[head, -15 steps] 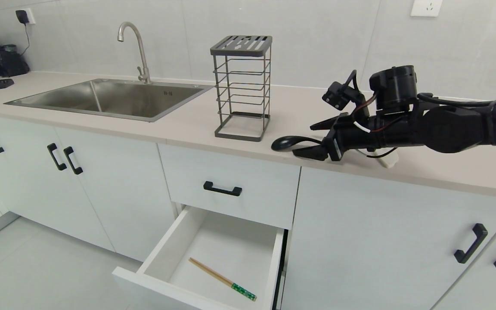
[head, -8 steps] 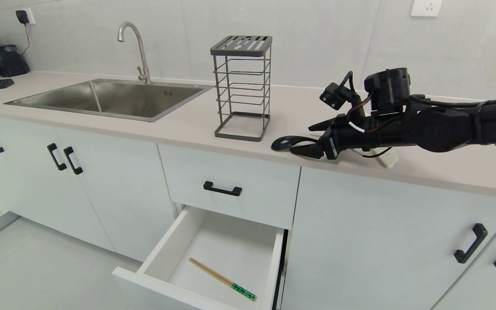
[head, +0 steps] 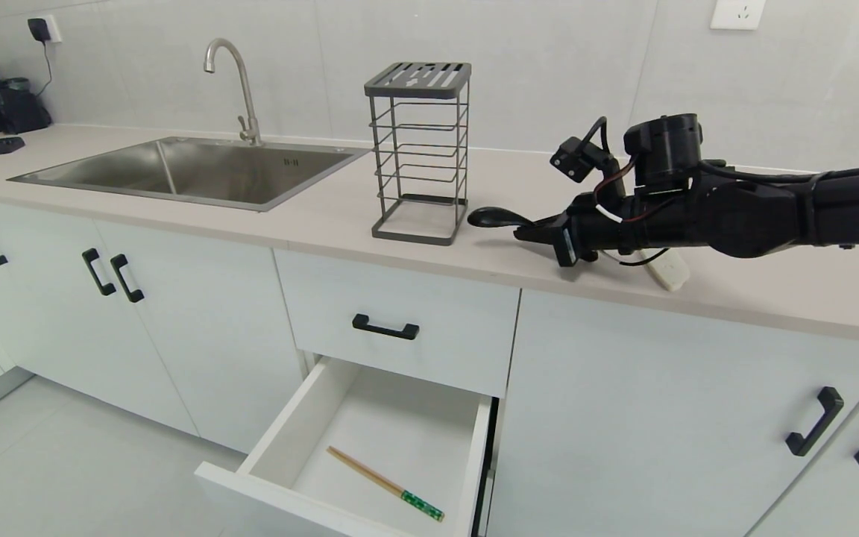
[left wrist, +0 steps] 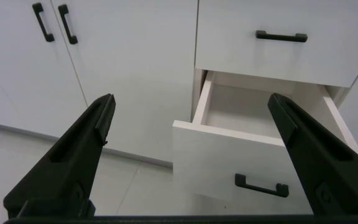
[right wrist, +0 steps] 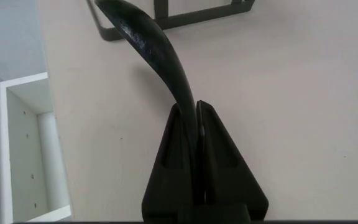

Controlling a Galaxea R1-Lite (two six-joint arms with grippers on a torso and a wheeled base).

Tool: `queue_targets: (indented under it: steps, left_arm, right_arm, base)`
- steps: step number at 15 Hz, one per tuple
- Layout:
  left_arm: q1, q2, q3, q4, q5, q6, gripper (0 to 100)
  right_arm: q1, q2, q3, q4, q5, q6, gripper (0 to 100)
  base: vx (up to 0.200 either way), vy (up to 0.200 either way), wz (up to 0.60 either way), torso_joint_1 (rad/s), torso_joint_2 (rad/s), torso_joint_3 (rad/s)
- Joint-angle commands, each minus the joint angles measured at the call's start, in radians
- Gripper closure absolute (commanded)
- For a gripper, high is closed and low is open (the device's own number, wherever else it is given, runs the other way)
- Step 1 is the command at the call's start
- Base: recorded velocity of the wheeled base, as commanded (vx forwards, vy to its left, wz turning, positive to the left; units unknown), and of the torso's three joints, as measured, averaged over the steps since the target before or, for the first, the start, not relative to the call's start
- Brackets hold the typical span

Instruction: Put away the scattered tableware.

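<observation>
Hanging in the right gripper [head: 549,233], the black spoon [head: 493,218] is clamped by its handle, and the two fingers are pressed together on it with no gap to either side. The bowl end sticks out from the fingertips toward 9 o'clock in the head view and seems to sit a little above the counter [head: 325,216] rather than on it. It ends just beside the foot of the wire rack [head: 420,153], at about 4 o'clock from the rack's middle, and I cannot tell whether the two touch. The right arm lies low over the counter, coming in from 3 o'clock.

A white item [head: 668,274] lies on the counter under the arm, at 4 o'clock from the gripper, partly hidden by it.

Below the counter edge, at 7 o'clock from the spoon, the lower drawer [head: 280,425] is pulled out. A pair of chopsticks [head: 385,483] lies slanted on its floor, green tips toward its front right corner. The drawer above it is closed.

The left gripper [left wrist: 191,102] has its fingers spread wide, holding nothing, and faces the cabinet fronts and the pulled-out drawer.

The sink [head: 176,168] with its faucet [head: 232,82] is at 9 o'clock from the rack.
</observation>
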Motion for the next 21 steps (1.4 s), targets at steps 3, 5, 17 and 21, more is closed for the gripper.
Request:
queue_targets:
  steps: [3, 5, 17, 21]
  left_arm:
    - [0.000, 0.001, 0.000, 0.000, 0.000, 0.000, 0]
    - [0.000, 0.001, 0.000, 0.000, 0.000, 0.000, 0]
    - [0.000, 0.001, 0.000, 0.000, 0.000, 0.000, 0]
    - [0.000, 0.001, 0.000, 0.000, 0.000, -0.002, 0]
  right_arm:
    - [0.002, -0.070, 0.012, 0.006, 0.000, -0.002, 100]
    - [0.035, -0.127, 0.052, 0.006, 0.000, -0.006, 100]
    - [0.320, -0.219, 0.168, 0.006, -0.075, -0.016, 100]
    - [0.461, -0.128, 0.172, -0.002, -0.101, -0.013, 100]
  base:
    - [0.000, 0.000, 0.00, 0.000, 0.00, 0.000]
    - [0.000, 0.000, 0.00, 0.000, 0.00, 0.000]
    - [0.000, 0.000, 0.00, 0.000, 0.00, 0.000]
    - [0.000, 0.000, 0.00, 0.000, 0.00, 0.000]
